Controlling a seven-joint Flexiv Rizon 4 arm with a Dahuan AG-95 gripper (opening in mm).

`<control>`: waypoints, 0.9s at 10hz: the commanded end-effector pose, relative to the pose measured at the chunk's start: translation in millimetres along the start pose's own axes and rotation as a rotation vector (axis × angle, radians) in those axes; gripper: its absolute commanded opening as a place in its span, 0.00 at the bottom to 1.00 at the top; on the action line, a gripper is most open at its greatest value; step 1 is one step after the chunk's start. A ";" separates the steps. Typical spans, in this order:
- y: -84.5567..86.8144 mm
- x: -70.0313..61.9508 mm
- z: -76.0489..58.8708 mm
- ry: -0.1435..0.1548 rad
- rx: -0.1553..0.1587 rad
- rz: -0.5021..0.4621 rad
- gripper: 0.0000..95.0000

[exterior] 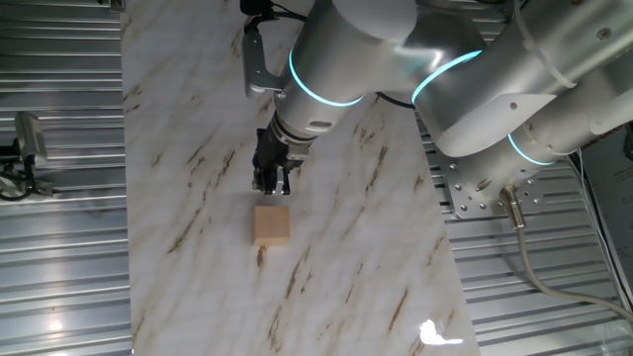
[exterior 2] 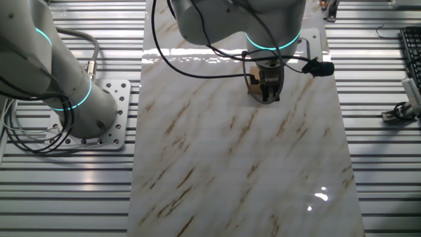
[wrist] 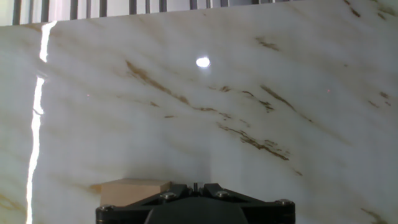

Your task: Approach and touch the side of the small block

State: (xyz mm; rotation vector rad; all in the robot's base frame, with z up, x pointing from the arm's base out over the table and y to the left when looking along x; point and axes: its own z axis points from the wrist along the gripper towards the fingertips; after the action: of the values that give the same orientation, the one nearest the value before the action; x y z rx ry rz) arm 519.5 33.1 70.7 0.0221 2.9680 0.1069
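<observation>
Down on the marble-patterned surface [exterior: 336,247], the small block [exterior: 271,224] sits alone, a plain tan cube resting flat among the white slab's brown veins. From one fixed view the pincer [exterior: 272,184] hangs just beside the block's far face, its dark tip pointing down and very close to the upper edge of the cube; whether the two actually touch cannot be told from this angle. The fingers appear drawn together with no gap showing between them, and nothing is held.

From the other fixed view the pincer [exterior 2: 268,97] stands in front of the block [exterior 2: 252,82], so only a sliver of tan shows at its left side, behind the dark fingers. A black cable [exterior 2: 197,56] loops from the arm across the slab toward the wrist.

Looking along the fingers in the hand view, the pincer [wrist: 194,186] fills the bottom edge as a dark wedge with its tips meeting at the middle. The block [wrist: 132,190] shows at the lower left, just beside that wedge, its top face visible and partly hidden behind the black housing.
</observation>
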 end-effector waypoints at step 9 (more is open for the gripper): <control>-0.7 -0.6 -0.6 0.096 0.041 -0.047 0.00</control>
State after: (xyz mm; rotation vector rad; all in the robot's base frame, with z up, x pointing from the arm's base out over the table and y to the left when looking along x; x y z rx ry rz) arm 521.6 32.9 70.3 -0.0250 3.0643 0.0686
